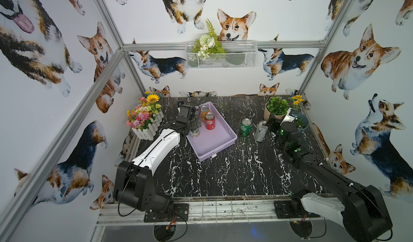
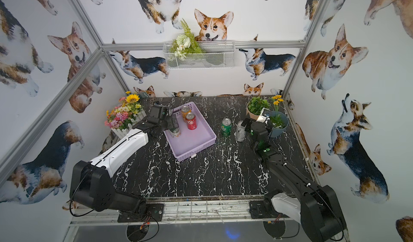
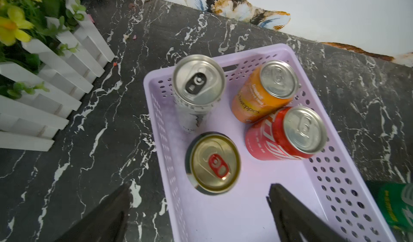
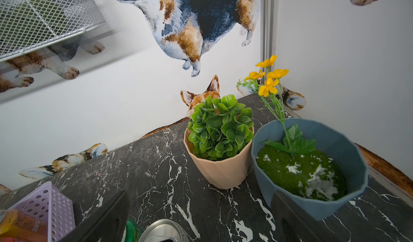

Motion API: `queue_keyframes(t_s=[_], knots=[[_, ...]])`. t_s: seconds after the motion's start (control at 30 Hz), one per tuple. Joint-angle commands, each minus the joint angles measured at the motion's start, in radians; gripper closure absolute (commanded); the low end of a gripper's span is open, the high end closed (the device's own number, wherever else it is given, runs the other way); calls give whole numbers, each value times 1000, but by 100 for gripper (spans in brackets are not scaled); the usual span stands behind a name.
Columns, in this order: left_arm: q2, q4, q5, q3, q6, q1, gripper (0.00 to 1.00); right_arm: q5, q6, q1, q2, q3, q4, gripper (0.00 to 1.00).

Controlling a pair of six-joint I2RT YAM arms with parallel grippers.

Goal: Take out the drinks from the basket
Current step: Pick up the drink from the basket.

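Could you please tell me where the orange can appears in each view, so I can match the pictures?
Both top views: the orange can stands at the far end of the lavender basket, just behind the red can.
Left wrist: inside the basket, right beside the red can.
Right wrist: partly in frame, by the basket's perforated corner.
Shared landmark: the lavender basket.

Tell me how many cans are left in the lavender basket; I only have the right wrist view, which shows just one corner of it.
Observer: Four: a silver-white can, an orange can, a red can and a gold-topped can stand in the basket.
Operator: Where is the left tool?
Observer: The left tool hangs open by the gold-topped can, holding nothing.
Operator: Anything already out?
Observer: A green can and a second silver can stand upright on the table beside the basket.
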Motion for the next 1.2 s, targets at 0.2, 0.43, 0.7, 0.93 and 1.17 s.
queue_keyframes(t_s=[0.2,0.43,0.7,0.93,1.17], knots=[[161,70,129,127,77,89,0,1,1,1,-2,11,29,0],[291,104,106,196,88,90,0,-1,-4,1,2,21,20,0],[363,158,110,230,111,90,0,3,-21,1,11,38,21,0],[383,192,120,216,127,95,0,-5,-21,1,51,49,23,0],[401,231,134,201,139,97,0,-8,-20,0,55,43,21,0]])
